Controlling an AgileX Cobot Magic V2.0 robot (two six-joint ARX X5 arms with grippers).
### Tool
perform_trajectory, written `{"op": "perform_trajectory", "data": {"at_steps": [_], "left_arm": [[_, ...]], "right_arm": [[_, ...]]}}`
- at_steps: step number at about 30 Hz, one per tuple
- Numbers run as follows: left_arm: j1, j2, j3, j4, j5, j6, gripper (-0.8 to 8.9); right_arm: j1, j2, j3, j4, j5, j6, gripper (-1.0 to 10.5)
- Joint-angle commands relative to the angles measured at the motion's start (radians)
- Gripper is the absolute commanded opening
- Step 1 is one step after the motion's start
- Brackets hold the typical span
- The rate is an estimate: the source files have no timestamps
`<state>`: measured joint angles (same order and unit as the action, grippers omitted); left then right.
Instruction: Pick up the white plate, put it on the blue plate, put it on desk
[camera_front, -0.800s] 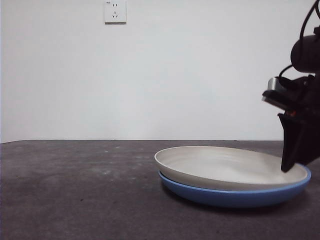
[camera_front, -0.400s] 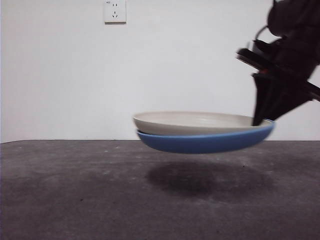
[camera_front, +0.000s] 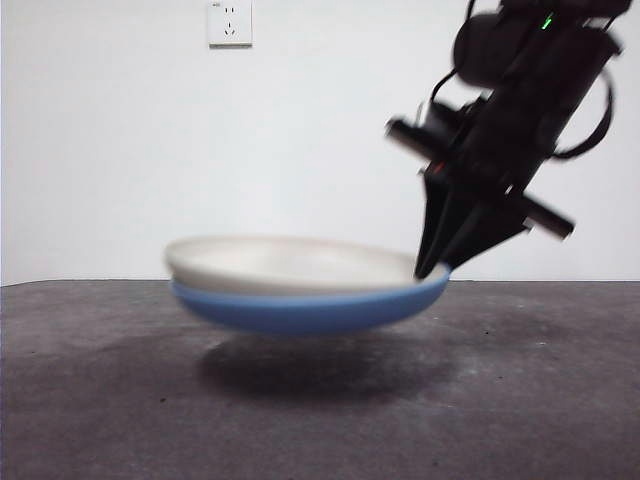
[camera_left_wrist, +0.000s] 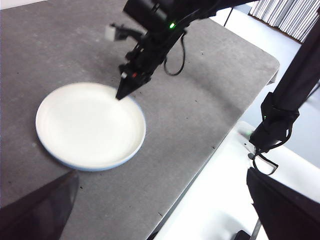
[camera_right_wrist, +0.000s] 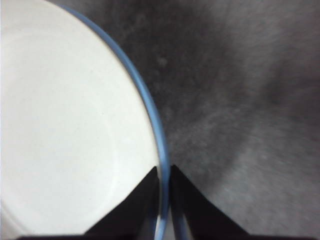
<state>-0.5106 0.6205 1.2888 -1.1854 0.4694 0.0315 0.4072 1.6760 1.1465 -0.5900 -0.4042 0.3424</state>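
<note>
Right claw (camera_front: 432, 270) clamped on glossy blue round plate's (camera_front: 300, 308) 3 o'clock rim, matte off-white plate (camera_front: 280, 262) nested inside, both above grey counter (camera_front: 100, 400) — may tip and slide off, gripped one-sidedly.

We saw even, soft light on the pale wall (camera_front: 300, 150) in the front view, with no glare. A diffuse dark shadow (camera_front: 310, 365) lay on the bench (camera_front: 100, 400) beneath the stacked plates, whose edges were smeared by motion blur. The right wrist view was soft and grainy; the left wrist view was washed out bright beyond the bench's edge.
</note>
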Motion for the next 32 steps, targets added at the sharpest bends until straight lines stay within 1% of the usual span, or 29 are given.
{"op": "perform_trajectory", "data": {"at_steps": [1, 5, 7, 9, 15, 16, 20, 22, 27, 31, 32], "left_arm": [[-0.004, 0.004, 0.011, 0.007, -0.003, -0.006, 5.95], [-0.004, 0.004, 0.011, 0.007, -0.003, -0.006, 5.94], [-0.004, 0.004, 0.011, 0.006, -0.003, -0.006, 5.95], [-0.004, 0.004, 0.011, 0.004, -0.003, -0.006, 5.95], [-0.004, 0.004, 0.011, 0.005, -0.003, -0.006, 5.94], [-0.004, 0.004, 0.011, 0.005, -0.003, -0.005, 5.95], [-0.007, 0.004, 0.011, 0.005, -0.003, 0.007, 5.95], [-0.011, 0.004, 0.011, 0.004, -0.003, 0.007, 5.95], [-0.030, 0.003, 0.011, 0.003, -0.003, 0.006, 5.94], [-0.037, 0.003, 0.011, 0.000, -0.003, 0.004, 5.95], [-0.037, 0.003, 0.011, -0.003, -0.003, 0.004, 5.95]], "right_arm": [[0.018, 0.055, 0.021, 0.026, -0.006, 0.038, 0.1], [0.024, 0.113, 0.021, 0.037, -0.004, 0.039, 0.1], [0.024, 0.131, 0.021, 0.040, 0.011, 0.038, 0.1], [0.024, 0.142, 0.021, 0.045, 0.024, 0.031, 0.1], [0.029, 0.143, 0.021, 0.060, 0.023, 0.019, 0.1], [0.029, 0.143, 0.021, 0.061, 0.024, 0.018, 0.4], [0.034, 0.141, 0.021, 0.067, 0.025, 0.013, 2.5], [0.034, 0.132, 0.021, 0.066, 0.043, 0.005, 3.4], [0.034, 0.046, 0.021, 0.017, 0.099, -0.027, 4.4], [0.035, -0.094, 0.021, -0.091, 0.148, -0.056, 5.6], [0.037, -0.137, 0.021, -0.121, 0.152, -0.064, 5.7]]}}
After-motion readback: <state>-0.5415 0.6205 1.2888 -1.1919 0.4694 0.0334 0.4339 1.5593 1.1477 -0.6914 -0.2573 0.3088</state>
